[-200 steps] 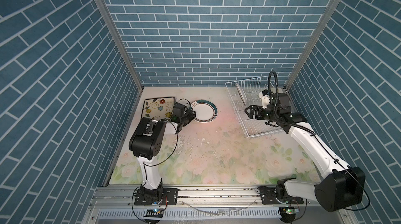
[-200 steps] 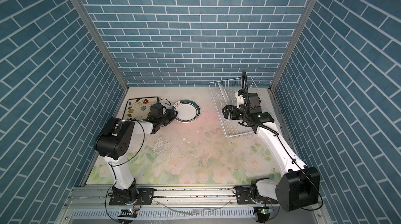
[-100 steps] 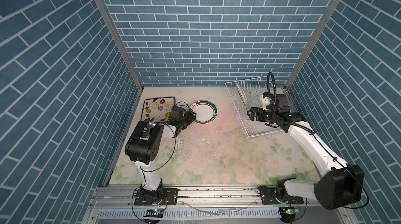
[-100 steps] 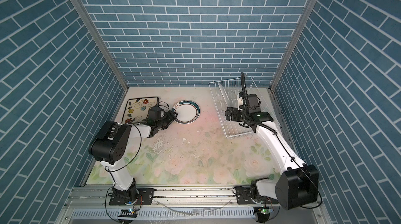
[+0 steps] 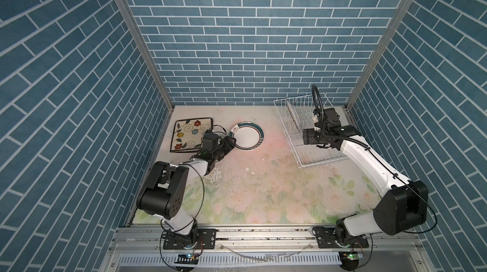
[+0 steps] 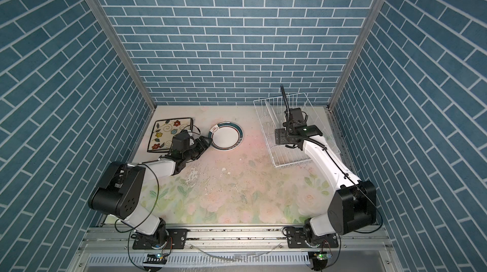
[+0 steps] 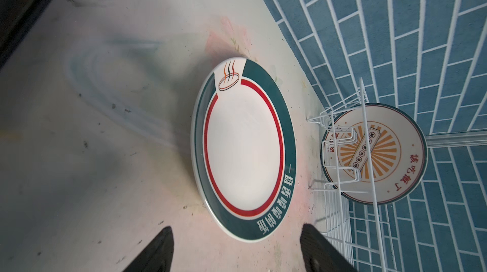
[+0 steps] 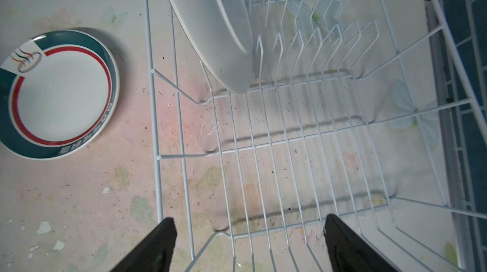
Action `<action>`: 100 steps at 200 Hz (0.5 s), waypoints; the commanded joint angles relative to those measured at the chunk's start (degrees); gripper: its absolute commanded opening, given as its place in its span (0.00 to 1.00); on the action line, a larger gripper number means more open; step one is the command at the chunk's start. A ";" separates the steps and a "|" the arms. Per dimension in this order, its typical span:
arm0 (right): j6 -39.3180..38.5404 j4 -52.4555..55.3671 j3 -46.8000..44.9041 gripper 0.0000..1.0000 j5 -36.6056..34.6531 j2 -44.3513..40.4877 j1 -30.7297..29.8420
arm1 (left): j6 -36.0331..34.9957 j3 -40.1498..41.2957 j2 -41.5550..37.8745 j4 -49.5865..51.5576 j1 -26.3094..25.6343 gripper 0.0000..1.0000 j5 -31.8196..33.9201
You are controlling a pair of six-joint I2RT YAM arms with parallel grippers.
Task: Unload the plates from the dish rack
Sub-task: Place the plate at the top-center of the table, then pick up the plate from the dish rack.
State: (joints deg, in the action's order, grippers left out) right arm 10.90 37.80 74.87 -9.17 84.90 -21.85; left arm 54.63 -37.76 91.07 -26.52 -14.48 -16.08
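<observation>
The rack (image 5: 316, 160) sits at the far right of the worktop (image 5: 263, 191), close to the right wall. One round plate stands on edge between the tines at the rack's far left end: the sunburst plate (image 7: 374, 152), with an orange rayed centre on its face. The right wrist view shows its plain white back (image 8: 210, 25). The other tine slots and the flat wire floor in front of them hold nothing.

Two plates lie flat on the worktop, outside the rack. The green-rimmed plate (image 5: 247, 136), round with a red inner ring and a white centre, rests near the back wall, left of the rack and well apart from it. The floral plate (image 5: 188, 133), square and dark-edged, lies further left beside the left wall, apart from the round one.

The left end effector (image 5: 232, 142) is low at the near left edge of the green-rimmed plate. It is released, with its fingers (image 7: 158, 247) spread wide. In the left wrist view the plate's near rim shows between them, and whether either finger touches it cannot be told.

The right end effector (image 8: 249, 220) hangs over the rack's empty near part, pointing towards the sunburst plate. It is also released, with its jaws wide and nothing between them.
</observation>
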 commanded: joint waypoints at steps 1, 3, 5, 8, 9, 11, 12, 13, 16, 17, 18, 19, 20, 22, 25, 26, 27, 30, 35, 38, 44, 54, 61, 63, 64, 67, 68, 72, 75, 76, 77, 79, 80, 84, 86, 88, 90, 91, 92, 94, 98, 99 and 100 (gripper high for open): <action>-4.35 2.85 5.73 0.89 -7.55 4.68 -2.61 | -0.47 2.16 -2.90 1.99 0.33 0.78 -0.84; -4.42 2.88 6.23 0.89 -7.84 5.30 -2.77 | -0.46 2.27 -3.20 2.17 0.33 0.78 -0.88; -4.47 2.96 6.77 0.89 -8.03 5.85 -3.01 | -0.51 2.43 -3.44 2.33 0.33 0.78 -0.93; -4.54 3.16 7.60 0.89 -8.36 6.71 -3.28 | -0.64 2.61 -3.95 2.56 0.33 0.78 -1.01; -4.56 3.20 7.94 0.89 -8.47 7.00 -3.37 | -0.61 2.70 -4.13 2.63 0.33 0.78 -1.08; -4.59 3.41 8.63 0.89 -8.67 7.62 -3.51 | -0.72 2.80 -4.38 2.82 0.33 0.78 -1.18; -4.62 3.50 8.98 0.89 -8.71 7.94 -3.53 | -0.78 2.88 -4.57 2.89 0.33 0.78 -1.21; -4.64 3.59 9.29 0.89 -8.83 8.28 -3.59 | -0.86 2.87 -4.75 3.02 0.33 0.78 -1.31; -4.73 3.97 10.32 0.89 -9.18 9.17 -3.90 | -0.98 3.05 -5.19 3.34 0.33 0.78 -1.46; -4.74 4.09 10.70 0.89 -9.32 9.51 -3.95 | -1.04 3.09 -5.32 3.59 0.33 0.78 -1.48; -4.74 4.19 11.11 0.89 -9.44 9.68 -4.01 | -1.16 3.11 -5.52 3.81 0.33 0.78 -1.49; -4.74 4.25 11.50 0.89 -9.58 10.07 -4.09 | -1.22 3.16 -5.67 4.00 0.33 0.78 -1.45; -4.74 4.49 11.91 0.89 -9.70 10.44 -4.09 | -1.38 3.19 -5.87 4.15 0.33 0.78 -1.39; -4.74 4.94 12.70 0.89 -10.18 11.16 -4.26 | -1.61 3.25 -6.18 4.58 0.33 0.78 -1.36; -4.79 5.54 13.99 0.89 -10.88 12.08 -4.46 | -1.99 3.34 -6.70 5.15 0.33 0.78 -1.28; -4.81 5.80 14.43 0.89 -11.14 12.46 -4.49 | -2.12 3.37 -6.83 5.38 0.33 0.78 -1.26; -4.82 6.10 14.82 0.89 -11.44 12.82 -4.59 | -2.23 3.38 -6.98 5.58 0.33 0.78 -1.25; -4.90 6.90 16.24 0.89 -12.34 13.71 -4.84 | -2.55 3.46 -7.53 6.09 0.33 0.78 -1.22; -5.04 8.25 18.61 0.89 -13.90 15.59 -5.21 | -3.17 3.48 -8.27 7.11 0.33 0.78 -0.94; -5.15 8.98 19.89 0.89 -14.80 16.62 -5.40 | -3.74 3.56 -8.82 7.70 0.33 0.78 -0.81; -5.42 10.39 22.58 0.89 -16.25 18.48 -5.65 | -4.38 3.61 -9.79 8.84 0.41 0.78 -0.48; -6.08 11.99 26.28 0.89 -17.12 21.27 -5.84 | -5.31 3.74 -11.14 10.32 0.42 0.79 -0.11; -6.52 12.50 28.23 0.88 -17.47 22.96 -5.83 | -5.61 3.83 -11.98 10.89 0.50 0.79 -0.16; -6.68 12.61 28.78 0.88 -17.57 23.36 -5.84 | -5.70 3.83 -12.23 10.99 0.51 0.79 -0.25; -6.81 12.63 29.03 0.88 -17.61 23.63 -5.84 | -5.78 3.83 -12.28 11.11 0.51 0.79 -0.26; -7.10 12.69 29.74 0.88 -17.63 24.31 -5.80 | -5.84 3.79 -12.52 11.25 0.51 0.79 -0.46; -7.20 12.71 29.99 0.88 -17.68 24.42 -5.82 | -5.89 3.77 -12.59 11.33 0.51 0.79 -0.45; -7.63 12.83 31.08 0.87 -17.79 25.42 -5.89 | -5.90 3.75 -12.82 11.60 0.58 0.79 -0.60; -7.96 12.97 31.79 0.87 -17.92 26.07 -5.80 | -5.96 3.74 -13.11 11.73 0.59 0.79 -0.85; -8.07 12.98 32.03 0.86 -18.00 26.31 -5.82 | -5.99 3.70 -13.15 11.79 0.59 0.79 -0.87; -8.12 13.04 32.28 0.86 -18.08 26.51 -5.83 | -6.01 3.68 -13.22 11.82 0.59 0.79 -0.88; -8.33 13.05 32.82 0.85 -18.14 26.95 -5.84 | -6.09 3.66 -13.27 11.84 0.59 0.79 -0.99; -8.38 13.07 33.07 0.85 -18.15 27.14 -5.84 | -6.10 3.62 -13.32 11.84 0.59 0.79 -1.07; -8.71 13.30 34.24 0.83 -18.31 28.01 -5.84 | -6.10 3.57 -13.52 11.91 0.59 0.79 -1.44; -8.77 13.45 34.85 0.82 -18.29 28.45 -5.80 | -6.13 3.44 -13.54 11.93 0.59 0.79 -1.58; -8.89 13.62 35.46 0.82 -18.26 28.80 -5.76 | -6.19 3.47 -13.55 12.00 0.59 0.79 -1.70; -8.94 13.79 36.08 0.81 -18.19 29.30 -5.82 | -6.20 3.41 -13.61 12.08 0.59 0.79 -1.77; -8.95 13.88 36.37 0.81 -18.13 29.50 -5.83 | -6.20 3.40 -13.62 12.10 0.59 0.79 -1.81; -8.96 13.97 36.69 0.80 -18.06 29.74 -5.83 | -6.25 3.40 -13.72 12.10 0.59 0.79 -1.88; -9.00 14.14 37.07 0.79 -17.90 30.20 -5.75 | -6.28 3.28 -13.66 12.11 0.59 0.79 -1.97; -9.16 14.48 38.51 0.77 -17.40 31.06 -5.83 | -6.21 3.26 -13.61 12.11 0.59 0.79 -2.10; -9.15 14.58 38.81 0.76 -17.25 31.31 -5.83 | -6.25 3.24 -13.58 12.16 0.59 0.79 -2.15; -9.14 14.67 39.06 0.75 -17.14 31.52 -5.79 | -6.27 3.23 -13.43 12.13 0.59 0.79 -2.18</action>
State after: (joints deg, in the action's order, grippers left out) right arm 4.82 47.86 107.26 -24.23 112.31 -27.64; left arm 50.35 -34.68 77.97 -17.04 -14.26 -17.12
